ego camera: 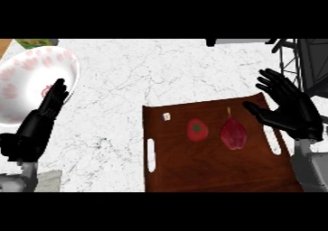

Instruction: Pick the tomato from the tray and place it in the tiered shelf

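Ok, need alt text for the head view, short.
A red tomato lies on a brown tray beside a darker red vegetable. The open right hand is at the tray's right edge; the open left hand rests at the left before a pink-spotted bowl. A dark shelf stands top right.

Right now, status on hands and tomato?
Left hand open, resting by bowl. Right hand open over tray edge. Tomato on tray, untouched. Red vegetable just right of it.

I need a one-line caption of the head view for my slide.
Open right hand at the brown tray's edge, tomato untouched, tiered shelf beyond.
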Robot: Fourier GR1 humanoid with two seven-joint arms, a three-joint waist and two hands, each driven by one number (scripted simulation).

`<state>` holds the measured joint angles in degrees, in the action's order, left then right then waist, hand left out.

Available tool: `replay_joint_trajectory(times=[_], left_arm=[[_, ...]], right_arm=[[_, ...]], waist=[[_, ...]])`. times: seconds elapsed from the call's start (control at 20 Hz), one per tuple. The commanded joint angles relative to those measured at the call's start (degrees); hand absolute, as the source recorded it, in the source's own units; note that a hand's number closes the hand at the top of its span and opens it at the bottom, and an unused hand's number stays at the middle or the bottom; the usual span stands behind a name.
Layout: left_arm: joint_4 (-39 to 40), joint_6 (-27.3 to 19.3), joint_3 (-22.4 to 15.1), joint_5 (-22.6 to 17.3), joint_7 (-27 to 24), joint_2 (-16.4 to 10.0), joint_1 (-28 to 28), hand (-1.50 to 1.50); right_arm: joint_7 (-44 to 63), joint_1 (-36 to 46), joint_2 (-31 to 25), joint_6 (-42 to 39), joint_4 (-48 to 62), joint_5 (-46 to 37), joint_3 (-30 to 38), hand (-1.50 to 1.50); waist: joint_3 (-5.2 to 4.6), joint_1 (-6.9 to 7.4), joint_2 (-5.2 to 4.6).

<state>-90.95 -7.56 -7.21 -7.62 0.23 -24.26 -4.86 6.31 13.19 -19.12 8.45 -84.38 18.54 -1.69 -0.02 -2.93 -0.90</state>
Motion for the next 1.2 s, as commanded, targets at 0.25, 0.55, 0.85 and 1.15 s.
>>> replay_joint_trajectory(times=[0.25,0.55,0.85,1.15], left_arm=[[4.1,-1.9,-5.2,2.0,-0.1,6.7,-0.4,0.00],[6.3,-0.2,-3.9,3.8,1.6,7.4,-4.9,0.00],[6.1,-2.2,-6.5,5.9,1.2,10.2,-3.5,0.00],[9.1,-0.1,-4.6,4.5,0.8,10.3,-5.3,0.00]], right_arm=[[-14.5,-8.2,8.7,30.6,4.5,-18.9,2.8,-1.50],[-18.2,-12.1,9.4,18.7,-2.3,-13.5,-0.5,-1.50],[5.1,-9.4,-2.4,16.0,-12.9,-24.0,-8.4,-1.50],[26.4,-4.7,-8.0,9.4,-21.2,-29.6,-13.2,-1.50]], waist=[[0.07,1.38,0.62],[0.01,2.52,0.97],[-0.11,2.72,1.19],[-0.12,2.73,1.11]])
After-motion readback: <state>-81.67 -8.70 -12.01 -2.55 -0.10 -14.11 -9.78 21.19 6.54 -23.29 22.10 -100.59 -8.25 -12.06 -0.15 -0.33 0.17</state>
